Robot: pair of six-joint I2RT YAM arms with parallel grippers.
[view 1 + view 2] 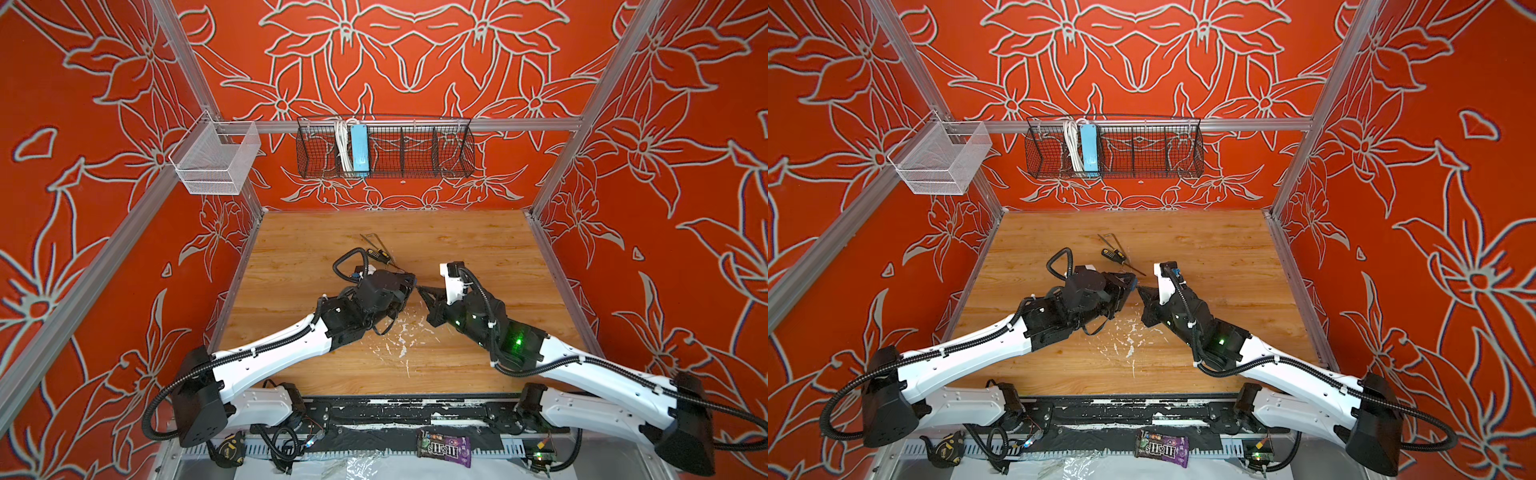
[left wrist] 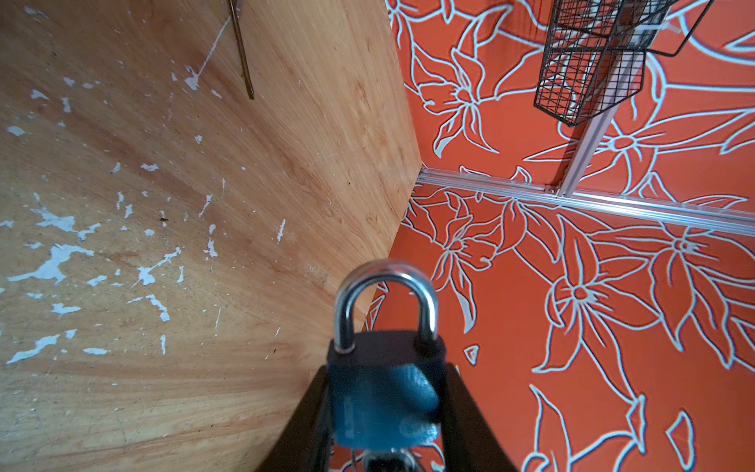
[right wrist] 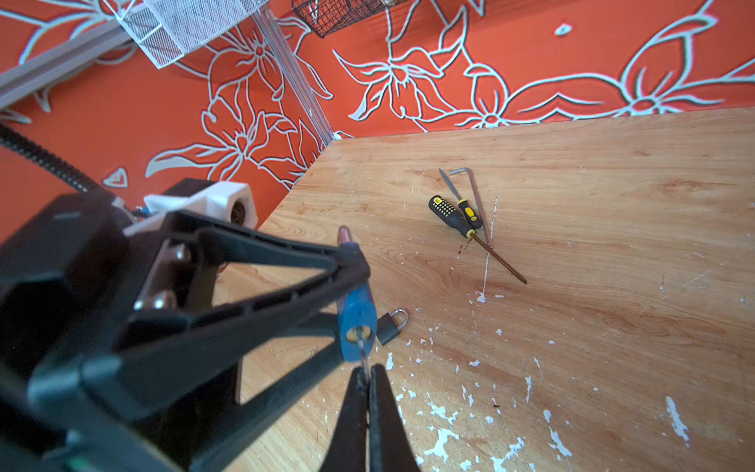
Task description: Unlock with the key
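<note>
Blue plastic sheathes the padlock (image 2: 384,404), and we find it above the middle of the desk (image 1: 478,249), gripped by its sides between the left fingers (image 2: 465,417). Its steel shackle (image 2: 384,286) points away from that wrist and its keyhole end is turned toward the other arm. We judge this hold is chosen so the body cannot spin when the key is twisted and the shackle has free room to spring out. The key (image 3: 363,353) has its blade in the brass keyhole, while the right fingers (image 3: 388,408) are pinched tight on its head, lined up straight behind it so a roll of the wrist would turn it. Both legs of the shackle look seated in the body, so we take the lock as not yet opened and the turn as the step in hand. On the desk just beyond lies a small dark padlock (image 3: 391,325), untouched, and farther off a black-and-yellow screwdriver (image 3: 449,214) beside a bent hex key (image 3: 476,200), well clear of both arms.
</note>
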